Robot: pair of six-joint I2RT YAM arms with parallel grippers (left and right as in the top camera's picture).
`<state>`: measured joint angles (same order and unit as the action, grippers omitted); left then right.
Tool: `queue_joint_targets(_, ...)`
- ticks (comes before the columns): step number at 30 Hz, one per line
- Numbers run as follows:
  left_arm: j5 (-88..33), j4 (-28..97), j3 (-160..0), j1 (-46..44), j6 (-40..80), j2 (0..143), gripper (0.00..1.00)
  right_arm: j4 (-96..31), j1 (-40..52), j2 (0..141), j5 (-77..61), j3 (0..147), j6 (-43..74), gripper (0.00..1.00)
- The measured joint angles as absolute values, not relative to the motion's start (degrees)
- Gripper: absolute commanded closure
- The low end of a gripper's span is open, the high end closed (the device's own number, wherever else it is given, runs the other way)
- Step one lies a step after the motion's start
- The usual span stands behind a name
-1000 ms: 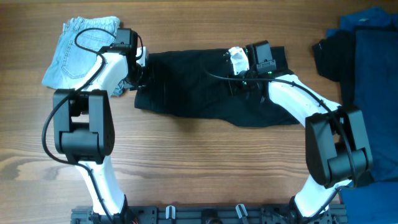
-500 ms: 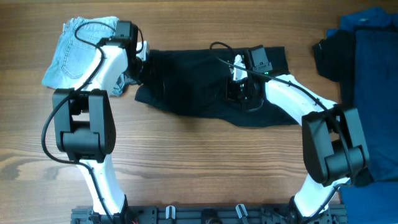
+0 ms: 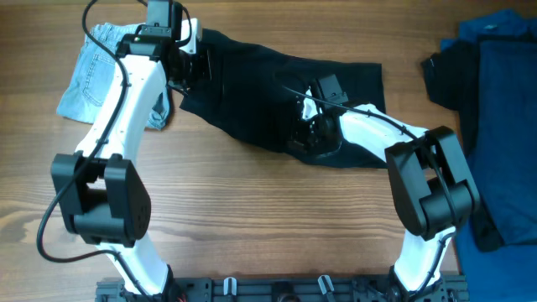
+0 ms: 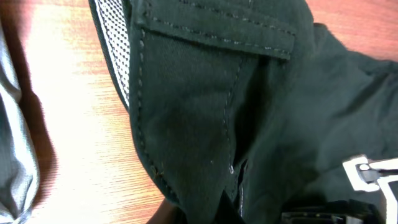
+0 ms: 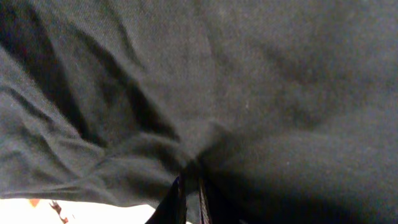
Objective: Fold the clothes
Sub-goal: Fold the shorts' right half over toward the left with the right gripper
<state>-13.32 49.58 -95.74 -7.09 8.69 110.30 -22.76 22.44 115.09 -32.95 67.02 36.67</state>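
Observation:
The black garment (image 3: pixel 260 92) lies slanted across the table's far middle. My left gripper (image 3: pixel 191 65) is shut on its far left edge. In the left wrist view the cloth (image 4: pixel 205 112) shows a pocket flap and pale mesh lining (image 4: pixel 116 43), and it bunches into the left gripper (image 4: pixel 230 208). My right gripper (image 3: pixel 304 127) is shut on a pinch of the same garment near its front edge. The right wrist view is filled with the black fabric (image 5: pixel 249 93), and a fold of it is nipped in the right gripper (image 5: pixel 193 186). Light-blue denim shorts (image 3: pixel 92 75) lie at the far left.
A pile of dark-blue cloth (image 3: pixel 503 101) and black cloth (image 3: pixel 449 75) covers the right side of the table. The denim shorts (image 4: pixel 12 149) lie just left of the left gripper. Bare wooden tabletop (image 3: pixel 268 218) runs along the front.
The left gripper has closed on the garment's left edge and carried it toward the far side. The right gripper has moved left and nearer, so the garment now lies slanted.

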Motion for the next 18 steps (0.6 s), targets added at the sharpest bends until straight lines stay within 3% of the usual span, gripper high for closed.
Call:
queue_joint_targets(7, -13.21, 48.97, -95.77, -7.88, 8.86, 109.78, 0.9, -17.39, 26.48, 115.09, -32.73, 67.02, 40.99, 0.94)
queue_joint_targets(18, -13.13, 51.53, -99.46, -9.5, 8.88, 109.78, 0.91, -10.5, 19.44, 112.25, -26.55, 70.63, 39.62, 0.95)
